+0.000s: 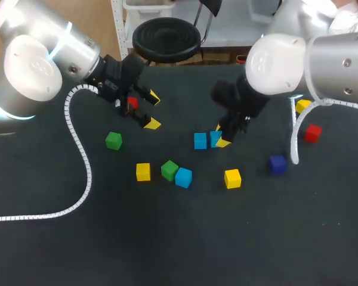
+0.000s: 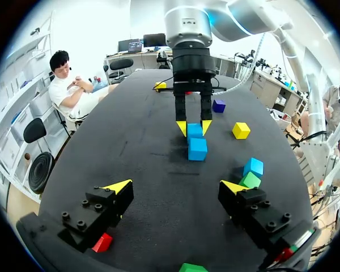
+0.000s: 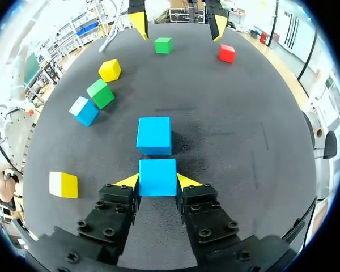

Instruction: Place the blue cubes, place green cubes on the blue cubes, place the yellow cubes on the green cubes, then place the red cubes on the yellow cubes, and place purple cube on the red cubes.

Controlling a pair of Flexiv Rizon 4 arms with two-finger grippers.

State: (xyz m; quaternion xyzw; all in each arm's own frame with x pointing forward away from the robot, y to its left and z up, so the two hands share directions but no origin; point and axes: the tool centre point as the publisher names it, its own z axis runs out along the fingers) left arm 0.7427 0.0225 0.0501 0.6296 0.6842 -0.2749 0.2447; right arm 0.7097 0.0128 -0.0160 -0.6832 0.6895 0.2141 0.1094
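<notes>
**A:** Blue was the colour in play. Where was it?

**B:** The right jaws were closed on one blue cube (image 3: 157, 177), with a yellow tip against each side, a little right of the head view's centre. It sat on the counter (image 1: 179, 238) just beside a second blue cube (image 1: 200, 140).

**A:** Anything crowding them?

**B:** A third blue cube (image 1: 183, 177) lay lower in the frame, close against a green cube (image 1: 169, 170). One yellow cube (image 1: 143, 171) lay to their left and another yellow cube (image 1: 232, 178) to their right. All four lay apart from the gripped pair.

**A:** And the left side?

**B:** The left jaws stood wide open in the upper left, hovering over a red cube (image 1: 132, 102) and gripping nothing. A second green cube (image 1: 113, 140) lay just below them, on its own.

**A:** The right edge?

**B:** A third yellow cube (image 1: 302, 106) lay there with a second red cube (image 1: 312, 133) below it. The purple cube (image 1: 278, 164) was lower still and further left, and all three lay apart from one another.

**A:** The count?

**B:** Three blue, two green, three yellow, two red and one purple. Each lay singly on the counter.
</notes>
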